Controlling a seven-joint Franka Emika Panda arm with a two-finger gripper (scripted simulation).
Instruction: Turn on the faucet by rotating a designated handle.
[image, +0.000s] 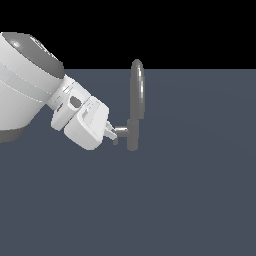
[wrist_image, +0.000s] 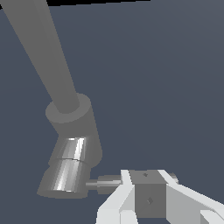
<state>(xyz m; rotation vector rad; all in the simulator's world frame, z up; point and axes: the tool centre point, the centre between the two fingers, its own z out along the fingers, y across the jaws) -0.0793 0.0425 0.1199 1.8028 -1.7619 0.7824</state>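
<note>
My gripper sits on the exterior view's left of the faucet, right at the handle, whose stub runs sideways from the post toward me; whether my fingers actually clamp it I cannot tell.

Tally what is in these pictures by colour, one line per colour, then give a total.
Grey: 2, the faucet and its handle
White: 1, the robot arm with its gripper
Total: 3
</note>
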